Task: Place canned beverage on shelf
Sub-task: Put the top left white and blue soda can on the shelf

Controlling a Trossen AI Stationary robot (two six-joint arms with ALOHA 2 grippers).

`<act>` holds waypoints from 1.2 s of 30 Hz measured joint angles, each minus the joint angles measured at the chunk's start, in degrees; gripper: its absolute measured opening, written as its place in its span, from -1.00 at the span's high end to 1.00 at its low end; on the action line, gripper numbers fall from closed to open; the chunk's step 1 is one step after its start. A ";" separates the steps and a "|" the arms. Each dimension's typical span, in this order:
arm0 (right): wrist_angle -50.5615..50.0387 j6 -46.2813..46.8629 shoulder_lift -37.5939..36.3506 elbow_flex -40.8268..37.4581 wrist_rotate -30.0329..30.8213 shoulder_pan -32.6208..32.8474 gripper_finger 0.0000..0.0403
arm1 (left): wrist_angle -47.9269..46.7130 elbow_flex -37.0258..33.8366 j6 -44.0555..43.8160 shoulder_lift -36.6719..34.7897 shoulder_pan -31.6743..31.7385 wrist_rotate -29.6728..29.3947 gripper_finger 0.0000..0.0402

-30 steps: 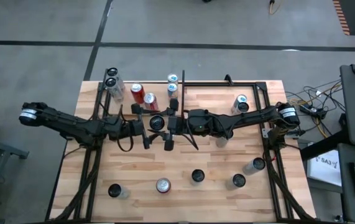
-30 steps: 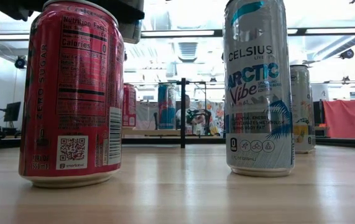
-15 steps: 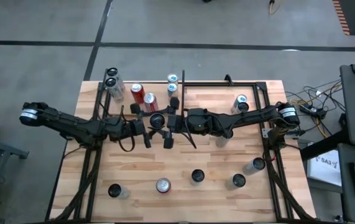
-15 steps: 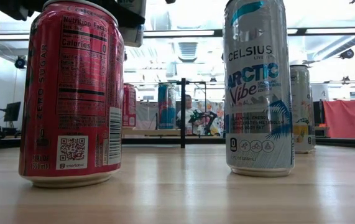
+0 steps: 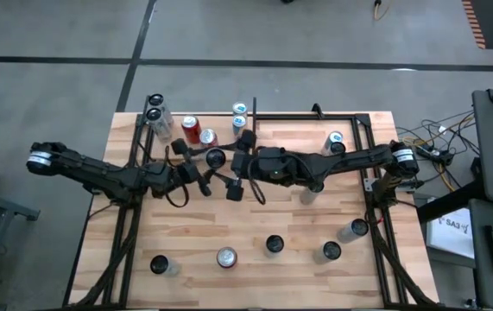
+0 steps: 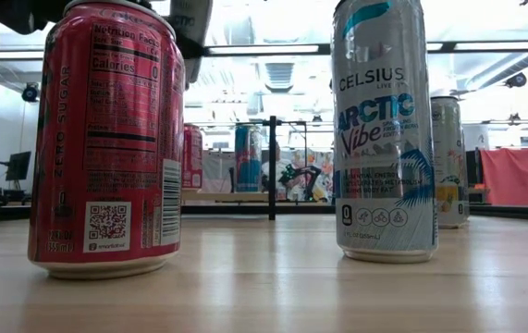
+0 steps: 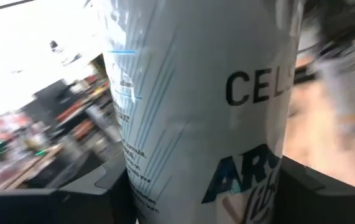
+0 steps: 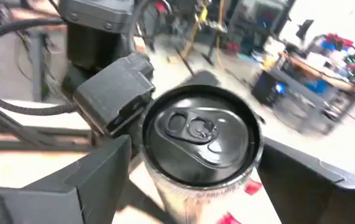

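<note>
A white Celsius can with a black lid point(image 5: 216, 158) is up above the table's middle, upright, with my left gripper point(image 5: 203, 166) shut on it. The can's wall point(image 7: 196, 106) fills the left wrist view. My right gripper point(image 5: 237, 166) faces it from the right, open. In the right wrist view its fingers point(image 8: 71, 180) stand on either side of the can's lid point(image 8: 199, 134) without touching. The shelf point(image 5: 220, 123), a pale panel with black rods, lies at the table's far left. It bears red cans point(image 5: 199, 132) and silver ones point(image 5: 240, 112). My left gripper pinches the can's side wall point(image 7: 141, 168) between its two fingers point(image 7: 71, 196), around the middle of the body. The fingers come level from the table's left. The can stands roughly upright in the hold, lid up, above the table top.
A bare black metal frame point(image 5: 350, 117) lies at the far right with a can point(image 5: 334, 140) inside it. Several cans stand along the near edge, among them a red one point(image 6: 106, 139) and a Celsius one point(image 6: 384, 129). Black support rails point(image 5: 121, 242) run down both table sides.
My left gripper has turned at the wrist, and the can has swung with it a little toward the table's far edge. My right gripper has tipped slightly, and its fingers now stand off the can.
</note>
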 joint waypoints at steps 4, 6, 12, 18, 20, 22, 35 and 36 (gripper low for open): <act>-13.15 0.55 1.03 7.85 2.95 0.05 -0.58 | -0.10 -1.44 2.06 -1.37 0.30 -5.33 -0.15; -18.50 1.54 1.60 10.86 3.47 0.05 -0.58 | 0.14 -1.96 2.37 -2.08 0.91 -5.41 -0.15; -23.26 2.56 2.71 14.93 3.83 -0.07 -0.60 | 0.08 -2.15 1.61 -2.85 1.82 -4.85 -0.15; -23.47 1.16 5.59 17.65 4.57 -0.37 -0.62 | 0.39 -2.15 1.30 -2.21 1.80 -4.36 -0.15; -23.57 0.00 7.42 19.04 5.43 -0.60 -0.63 | 0.57 -2.15 1.26 -2.13 1.82 -4.44 -0.15; -23.55 -0.17 9.24 20.94 5.64 -0.99 -0.63 | 0.72 -2.18 1.28 -2.13 1.82 -4.36 -0.15; -26.17 1.46 14.06 28.48 6.17 -2.35 -0.28 | 0.70 -2.18 1.46 -2.12 1.79 -4.24 -0.15; -26.81 1.87 14.06 28.82 5.92 -2.42 -0.21 | 0.78 -2.15 1.26 -2.10 1.78 -4.23 -0.15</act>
